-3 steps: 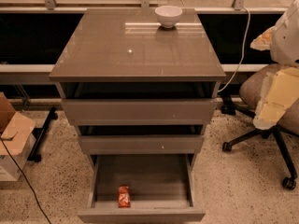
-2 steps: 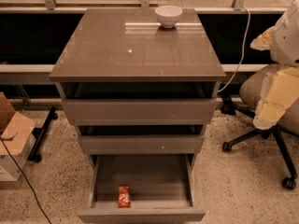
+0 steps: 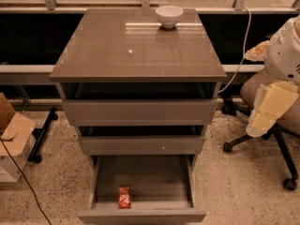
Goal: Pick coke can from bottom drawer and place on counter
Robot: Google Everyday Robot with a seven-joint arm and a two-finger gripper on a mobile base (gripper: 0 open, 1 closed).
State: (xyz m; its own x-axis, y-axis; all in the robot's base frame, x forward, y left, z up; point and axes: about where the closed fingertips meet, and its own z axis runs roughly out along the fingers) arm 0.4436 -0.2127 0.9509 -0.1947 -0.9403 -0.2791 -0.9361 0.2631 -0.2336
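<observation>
The bottom drawer (image 3: 154, 175) is pulled open at the foot of the cabinet. The coke can (image 3: 124, 197), small and red-orange, lies on its side near the drawer's front left. The counter (image 3: 117, 50) is the glossy grey-brown top above the three drawers. My gripper (image 3: 268, 110), pale yellow under a white arm, hangs at the right edge of the view. It is well right of the cabinet, level with the upper drawers, and far from the can. It holds nothing that I can see.
A white bowl (image 3: 169, 16) stands at the back of the counter. An office chair (image 3: 281, 139) stands to the right, behind my gripper. A cardboard box (image 3: 11, 137) and a cable lie on the floor at left. The two upper drawers stand slightly ajar.
</observation>
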